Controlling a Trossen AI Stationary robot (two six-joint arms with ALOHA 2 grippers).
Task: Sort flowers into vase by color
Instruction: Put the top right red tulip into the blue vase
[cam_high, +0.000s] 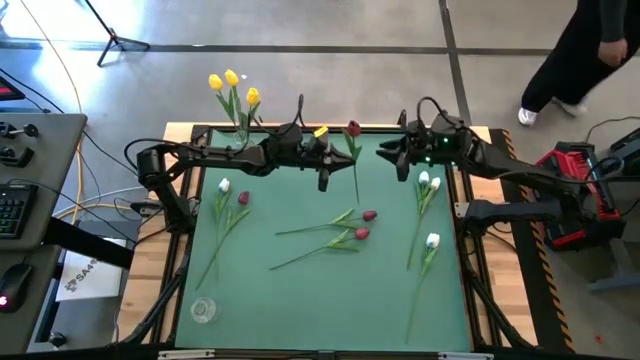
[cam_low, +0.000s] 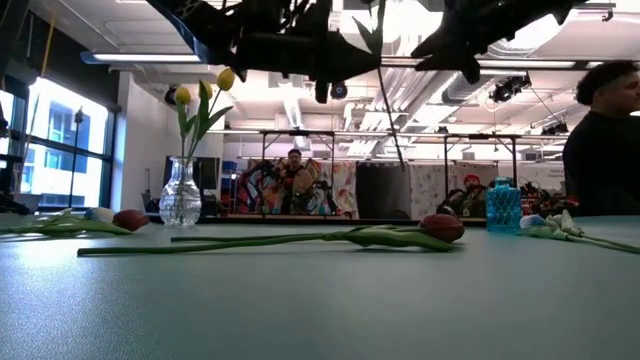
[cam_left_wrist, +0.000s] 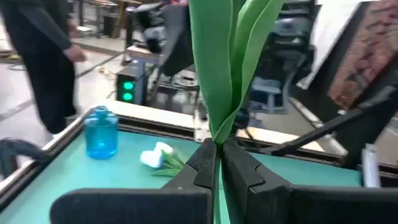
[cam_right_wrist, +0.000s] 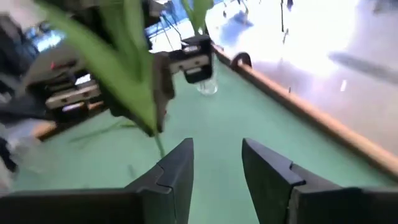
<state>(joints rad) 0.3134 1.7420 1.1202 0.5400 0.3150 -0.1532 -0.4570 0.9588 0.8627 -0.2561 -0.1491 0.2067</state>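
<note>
My left gripper (cam_high: 345, 153) is over the table's far middle, shut on a dark red tulip (cam_high: 353, 129). The tulip's green leaves (cam_left_wrist: 231, 62) rise ahead of the fingers in the left wrist view. In the low view its thin stem (cam_low: 392, 120) hangs down above the mat. My right gripper (cam_high: 397, 156) is open just to the right of that tulip and touches nothing; its fingers (cam_right_wrist: 177, 171) point toward the leaves (cam_right_wrist: 127, 81). A clear glass vase (cam_high: 240, 131) with three yellow tulips (cam_high: 231, 79) stands at the far edge, left of centre. My left gripper pinches the red tulip's stem (cam_left_wrist: 216, 147) between its two fingers, right where the leaves spring from it. The fingers come level from the table's left and lie across the stem. The tulip is lifted clear, roughly upright, head up, with its lower stem (cam_high: 357, 195) hanging free.
A white (cam_high: 224, 186) and a red tulip (cam_high: 243, 198) lie at the mat's left, two red ones (cam_high: 365, 224) in the middle, and three white ones (cam_high: 430, 183) at the right. A blue vase (cam_low: 503, 208) stands at the far right. A small glass (cam_high: 203, 310) sits near-left. A person (cam_low: 605, 140) stands beyond the table.
</note>
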